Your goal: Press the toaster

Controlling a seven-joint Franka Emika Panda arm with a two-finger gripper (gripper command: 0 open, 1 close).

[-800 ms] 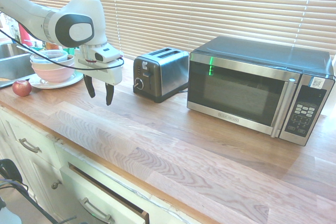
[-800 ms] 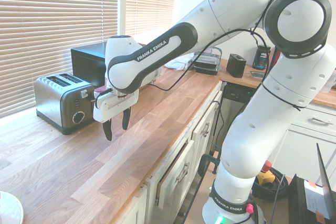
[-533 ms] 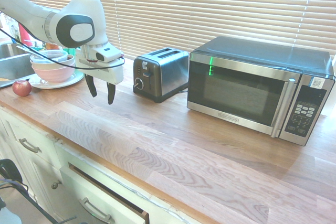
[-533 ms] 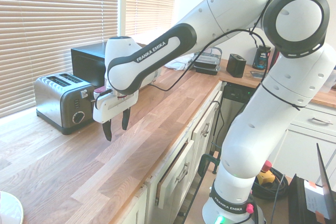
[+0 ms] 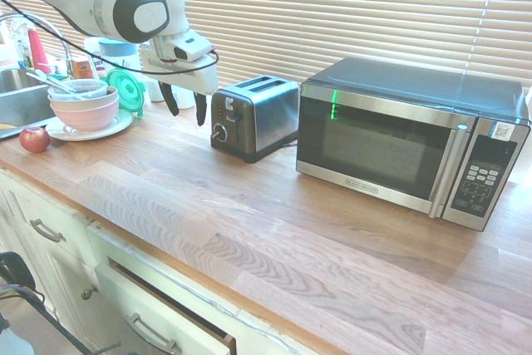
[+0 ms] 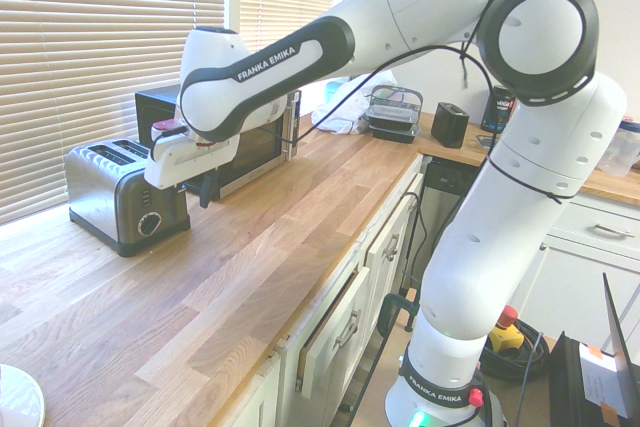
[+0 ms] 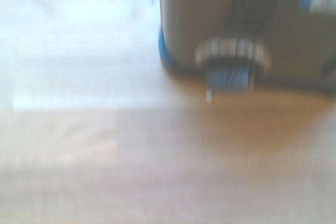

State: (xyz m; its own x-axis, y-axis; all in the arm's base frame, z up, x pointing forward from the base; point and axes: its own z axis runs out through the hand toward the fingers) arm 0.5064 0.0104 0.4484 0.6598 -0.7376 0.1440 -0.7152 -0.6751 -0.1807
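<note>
Toaster (image 5: 253, 117): on wooden surface (image 5: 249, 214), just beside microwave (image 5: 407, 143), black end panel with round knob (image 7: 232, 53) facing the jaws. Jaws (image 5: 184, 103): fully open, empty, hanging above the surface just beside that end panel. Beyond: stacked bowls (image 5: 83, 106), apple (image 5: 34, 140).
</note>
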